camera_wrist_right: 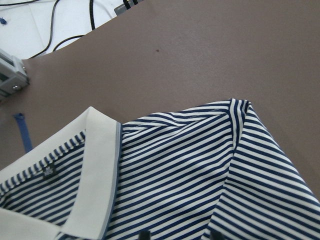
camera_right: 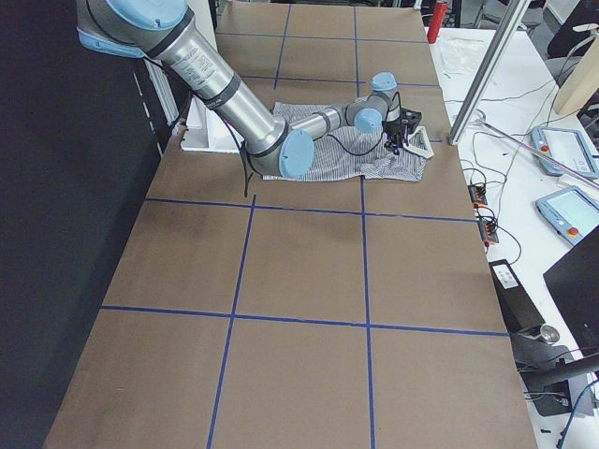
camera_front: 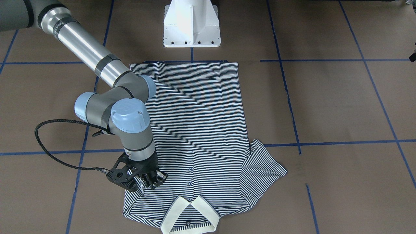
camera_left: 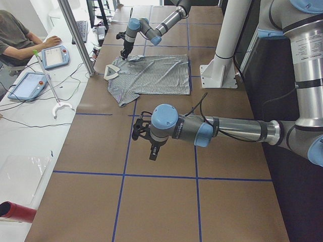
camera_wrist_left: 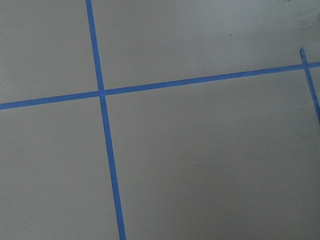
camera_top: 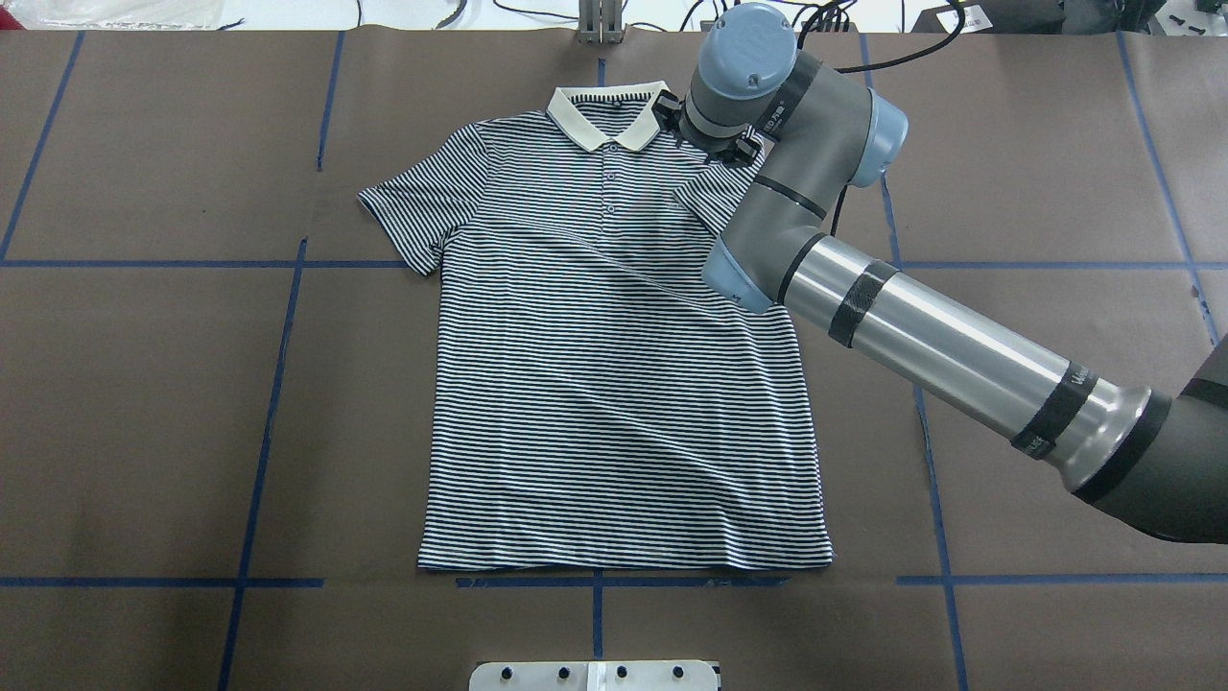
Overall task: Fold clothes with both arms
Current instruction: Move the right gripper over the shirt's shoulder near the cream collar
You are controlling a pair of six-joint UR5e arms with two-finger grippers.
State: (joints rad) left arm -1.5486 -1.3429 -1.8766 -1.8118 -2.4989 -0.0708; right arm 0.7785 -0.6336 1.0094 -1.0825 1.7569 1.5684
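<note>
Left arm (camera_left: 237, 130) was held raised over bare tabletop (camera_left: 161, 206), well apart from the garment, presumably parked clear of the fold. Left end effector (camera_left: 152, 154) pointed down; its jaws were wide open. Polo shirt (camera_top: 614, 384) lay flat, front up, hem toward the base. Right-side sleeve (camera_top: 715, 197) lay folded in over the chest; left-side sleeve (camera_top: 422, 206) was spread out. Right arm (camera_top: 940, 336) stretched across the shirt, wrist vertical. Right end effector (camera_front: 152, 179) sat low at the far shoulder beside the collar (camera_top: 604, 113), jaws apart, gripping nothing that showed.

right tool (camera_wrist_right: 180, 234) tips cropped, left tool (camera_left: 152, 153) small
</note>
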